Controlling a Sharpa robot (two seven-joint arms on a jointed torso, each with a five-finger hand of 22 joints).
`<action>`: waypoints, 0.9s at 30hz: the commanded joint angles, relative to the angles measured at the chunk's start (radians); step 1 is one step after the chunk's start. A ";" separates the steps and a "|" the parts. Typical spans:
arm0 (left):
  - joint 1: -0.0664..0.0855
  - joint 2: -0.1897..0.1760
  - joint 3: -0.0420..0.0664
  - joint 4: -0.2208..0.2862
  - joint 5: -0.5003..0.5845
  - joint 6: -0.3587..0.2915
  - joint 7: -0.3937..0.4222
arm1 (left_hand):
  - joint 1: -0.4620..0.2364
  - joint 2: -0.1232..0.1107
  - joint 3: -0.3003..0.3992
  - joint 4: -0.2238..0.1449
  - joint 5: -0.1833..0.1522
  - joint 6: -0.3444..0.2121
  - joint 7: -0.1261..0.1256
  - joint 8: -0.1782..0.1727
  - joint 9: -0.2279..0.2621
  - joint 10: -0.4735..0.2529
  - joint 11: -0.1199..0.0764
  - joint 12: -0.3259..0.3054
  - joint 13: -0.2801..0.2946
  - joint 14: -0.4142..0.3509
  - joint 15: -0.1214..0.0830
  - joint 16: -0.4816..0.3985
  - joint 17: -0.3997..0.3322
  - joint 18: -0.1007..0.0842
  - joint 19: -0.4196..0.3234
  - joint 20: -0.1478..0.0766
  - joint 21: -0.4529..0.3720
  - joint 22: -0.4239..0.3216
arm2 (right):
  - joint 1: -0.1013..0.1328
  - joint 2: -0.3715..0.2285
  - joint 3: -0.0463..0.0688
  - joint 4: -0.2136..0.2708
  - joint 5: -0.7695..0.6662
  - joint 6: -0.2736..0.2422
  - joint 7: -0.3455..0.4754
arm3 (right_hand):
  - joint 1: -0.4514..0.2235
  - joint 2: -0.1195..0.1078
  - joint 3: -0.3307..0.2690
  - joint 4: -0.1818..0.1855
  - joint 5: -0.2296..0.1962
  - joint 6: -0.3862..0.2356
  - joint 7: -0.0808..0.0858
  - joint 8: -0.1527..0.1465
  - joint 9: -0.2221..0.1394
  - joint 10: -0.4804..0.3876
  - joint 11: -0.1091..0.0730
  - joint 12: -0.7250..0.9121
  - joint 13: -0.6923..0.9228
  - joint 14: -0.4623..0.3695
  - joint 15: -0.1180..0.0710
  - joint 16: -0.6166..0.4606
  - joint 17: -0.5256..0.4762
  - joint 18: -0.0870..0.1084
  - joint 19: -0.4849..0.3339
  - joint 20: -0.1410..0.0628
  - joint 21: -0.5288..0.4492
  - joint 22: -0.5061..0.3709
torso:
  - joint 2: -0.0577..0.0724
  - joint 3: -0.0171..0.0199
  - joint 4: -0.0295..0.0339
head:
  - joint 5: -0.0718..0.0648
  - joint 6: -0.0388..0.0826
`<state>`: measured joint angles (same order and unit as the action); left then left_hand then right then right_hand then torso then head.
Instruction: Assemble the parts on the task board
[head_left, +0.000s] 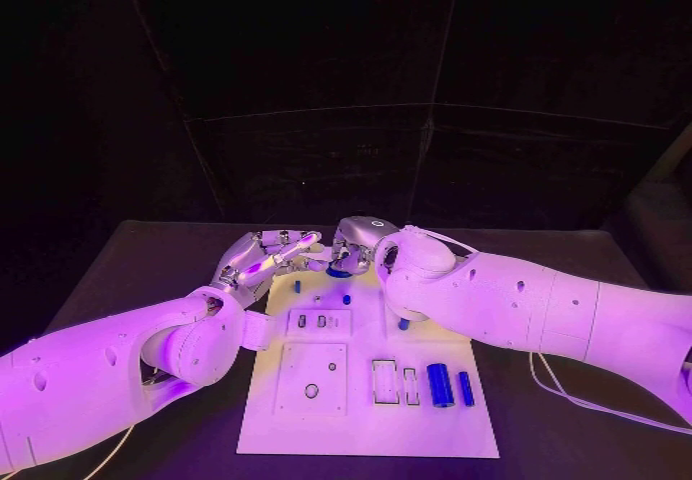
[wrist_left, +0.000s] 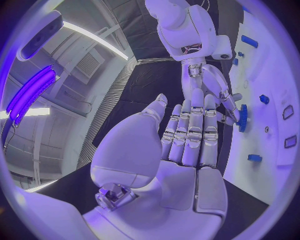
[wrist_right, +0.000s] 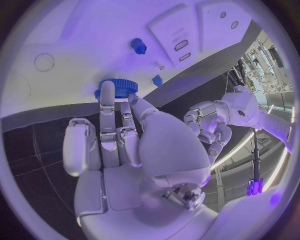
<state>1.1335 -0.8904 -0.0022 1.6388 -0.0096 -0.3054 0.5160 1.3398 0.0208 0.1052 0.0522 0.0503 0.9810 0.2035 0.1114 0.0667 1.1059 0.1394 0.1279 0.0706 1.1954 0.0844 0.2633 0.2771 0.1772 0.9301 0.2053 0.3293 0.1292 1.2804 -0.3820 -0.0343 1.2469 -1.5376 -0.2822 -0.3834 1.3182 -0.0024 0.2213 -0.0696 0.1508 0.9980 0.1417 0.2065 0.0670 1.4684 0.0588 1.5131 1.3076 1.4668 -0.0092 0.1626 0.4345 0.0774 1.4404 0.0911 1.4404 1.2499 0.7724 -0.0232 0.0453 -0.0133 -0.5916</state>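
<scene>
The white task board (head_left: 361, 425) lies in the middle of the black table. At its far edge my right hand (head_left: 364, 240) pinches a blue gear (head_left: 342, 270) between its fingertips; the gear (wrist_right: 116, 88) sits just over the board's rim (wrist_right: 75, 30). My left hand (head_left: 264, 258) is beside it with its fingers (wrist_left: 190, 125) stretched out straight and nothing in them, their tips close to the gear (wrist_left: 242, 118) and the right hand (wrist_left: 209, 82). Two blue cylinders (head_left: 440, 385) lie side by side at the board's near right.
Small blue pegs (head_left: 346, 298) stand on the far part of the board, one (head_left: 402, 323) close under my right forearm. Rectangular and round recesses (head_left: 312, 378) are cut into the board's near half. A cable (head_left: 577, 400) trails on the table at the right.
</scene>
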 joint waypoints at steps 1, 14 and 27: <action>0.002 0.001 0.000 0.001 -0.012 0.016 0.003 | 0.002 0.011 -0.001 -0.005 0.004 0.003 0.006 -0.003 -0.001 0.001 0.006 -0.005 -0.001 0.000 0.004 -0.001 0.001 0.007 0.006 0.002 -0.006 -0.001 | 0.001 0.003 0.000 -0.004 -0.006 0.029 0.019 | -0.006 -0.006 0.008 0.000 -0.006 -0.009 0.001 -0.008 -0.002 0.053 -0.001 -0.001 0.186 0.020 -0.004 -0.007 0.001 -0.017 0.005 0.000 0.007 0.003 | 0.000 0.0003 -0.0013 | 0.000 -0.001; 0.002 0.000 0.000 0.000 -0.012 0.018 0.001 | 0.002 0.010 -0.001 -0.005 0.004 0.003 0.006 -0.004 -0.001 0.001 0.007 -0.007 -0.001 0.000 0.005 -0.003 0.002 0.007 0.006 0.002 -0.007 -0.002 | -0.007 -0.041 -0.001 0.040 0.038 -0.075 0.064 | -0.100 -0.050 -0.032 0.050 0.004 -0.054 0.014 -0.048 -0.002 0.048 0.012 -0.008 0.179 0.027 0.007 -0.005 0.005 -0.017 0.003 0.010 0.008 0.002 | 0.000 0.0007 -0.0022 | 0.003 0.000; 0.002 0.001 0.000 -0.002 -0.012 0.022 -0.002 | 0.001 0.010 -0.001 -0.005 0.004 0.003 0.006 -0.005 -0.001 0.001 0.007 -0.007 -0.001 0.000 0.005 -0.003 0.003 0.007 0.006 0.002 -0.008 -0.002 | -0.008 -0.054 -0.001 0.026 0.079 -0.051 0.047 | -0.138 -0.064 -0.094 0.107 0.006 -0.122 0.029 -0.080 0.000 0.031 0.025 -0.026 0.159 0.028 0.016 -0.006 0.008 -0.017 0.002 0.018 0.008 0.003 | -0.001 0.0003 -0.0011 | 0.000 0.003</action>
<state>1.1337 -0.8901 -0.0021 1.6370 -0.0116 -0.3017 0.5122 1.3397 0.0208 0.1052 0.0522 0.0503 0.9810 0.2035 0.1116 0.0668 1.1059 0.1394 0.1236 0.0706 1.1954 0.0844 0.2633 0.2785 0.1772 0.9301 0.2053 0.3254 0.1283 1.2705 -0.4376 -0.0355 1.2761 -1.4837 -0.3339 -0.3384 1.1866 -0.0681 0.1307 0.0369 0.1520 0.8816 0.1713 0.1324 0.0663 1.4649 0.0770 1.4898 1.3076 1.4667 -0.0016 0.1592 0.4413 0.0774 1.4437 0.1019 1.4441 1.2520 0.7718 -0.0225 0.0431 -0.0130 -0.5889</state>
